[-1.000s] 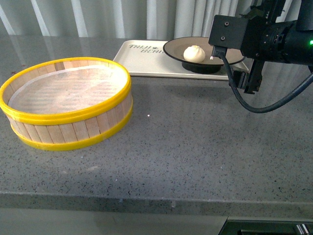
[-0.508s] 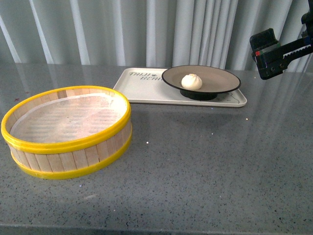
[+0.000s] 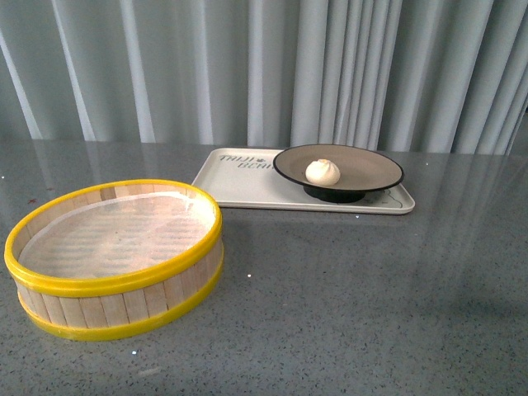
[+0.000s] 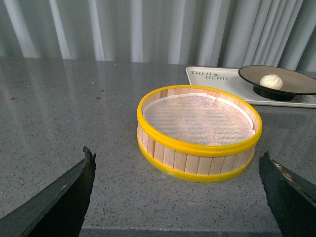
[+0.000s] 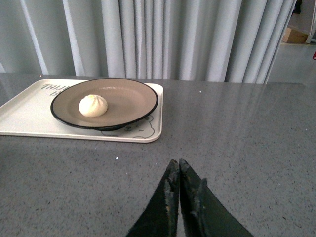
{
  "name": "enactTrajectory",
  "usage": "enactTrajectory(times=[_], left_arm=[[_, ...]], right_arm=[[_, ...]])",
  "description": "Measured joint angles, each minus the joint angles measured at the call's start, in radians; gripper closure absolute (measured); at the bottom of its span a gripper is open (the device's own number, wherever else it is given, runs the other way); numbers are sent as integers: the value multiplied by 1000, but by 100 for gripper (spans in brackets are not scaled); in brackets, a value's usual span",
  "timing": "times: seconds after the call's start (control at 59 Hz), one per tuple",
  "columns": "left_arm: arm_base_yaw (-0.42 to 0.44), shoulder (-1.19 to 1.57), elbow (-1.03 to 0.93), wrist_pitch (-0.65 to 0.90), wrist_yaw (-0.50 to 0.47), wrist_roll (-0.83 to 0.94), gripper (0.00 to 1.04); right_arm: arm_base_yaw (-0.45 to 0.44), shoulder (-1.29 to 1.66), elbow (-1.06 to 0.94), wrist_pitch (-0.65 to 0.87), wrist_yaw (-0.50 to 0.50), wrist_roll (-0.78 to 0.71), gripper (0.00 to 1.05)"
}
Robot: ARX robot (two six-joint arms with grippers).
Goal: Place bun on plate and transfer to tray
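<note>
Grey counter (image 3: 346, 280): bun (image 3: 322, 172) on plate (image 3: 371, 169), on tray (image 3: 239, 186).

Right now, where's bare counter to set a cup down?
Bare grey counter lies right of the yellow-rimmed wooden steamer basket and in front of the cream rectangular tray. The tray's right end is crowded: the black-rimmed tan plate with the white bun sits there.

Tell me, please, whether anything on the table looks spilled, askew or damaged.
Nothing stands out. The bun sits upright on the plate, the plate rests level on the tray, and the steamer basket looks intact.
</note>
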State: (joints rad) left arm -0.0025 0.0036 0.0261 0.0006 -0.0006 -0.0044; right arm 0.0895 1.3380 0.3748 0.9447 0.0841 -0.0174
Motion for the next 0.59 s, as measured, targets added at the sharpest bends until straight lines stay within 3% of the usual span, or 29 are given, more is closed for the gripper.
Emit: enactTrajectory(times=[0.186,0.271,0.593], left_arm=[[0,0,0,0,0,0,7],[0,0,0,0,0,0,7],[0,0,0,0,0,0,7]], right_arm=[[-24,-121,-114,2,-17,3,103],[-69,-187,-166,-14,-79,4,103],[-87,-391,-289,-96,-82,5,103]])
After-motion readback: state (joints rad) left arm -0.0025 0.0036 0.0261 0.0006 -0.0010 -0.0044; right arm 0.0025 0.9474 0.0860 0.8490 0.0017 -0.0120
